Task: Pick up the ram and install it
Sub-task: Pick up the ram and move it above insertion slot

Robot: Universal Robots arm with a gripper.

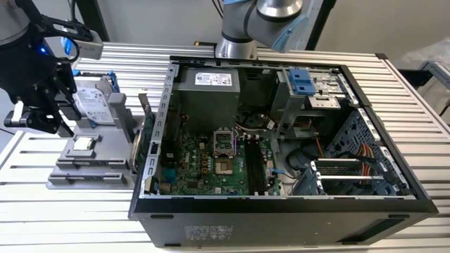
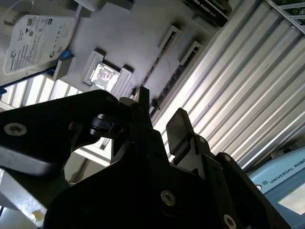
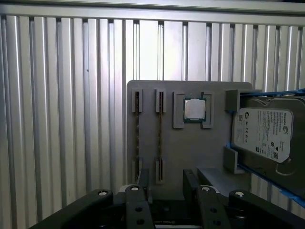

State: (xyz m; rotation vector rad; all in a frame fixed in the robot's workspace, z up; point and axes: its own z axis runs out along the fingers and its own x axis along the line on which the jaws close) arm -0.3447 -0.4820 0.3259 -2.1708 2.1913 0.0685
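Ribbed aluminium table, pale, lay under everything.

Exterior view, from its left: the black hand hung over a grey holding tray, above it and not touching. The fingers were spread apart, released, with nothing gripped. In the first wrist view bare tray showed through the gap between them.

On the tray, first wrist view:
- Two narrow slots ran side by side.
- The square silver processor chip sat in its recess beside the slots.
- The hard drive, in a blue frame, was on the chip's far side. In the exterior view it was held tilted.
- The ram stood on edge in the slot nearer the chip. It showed edge-on as a thin dark line along the slot's length.
- The ram lay in line with the gap between the fingers and apart from both.
- I could not tell whether the other slot also held a stick.

To the exterior view's right of the tray: an open computer case lay on its side, just beside the tray. The green motherboard was exposed inside, with long black memory sockets near its middle. The arm rose from behind the case.
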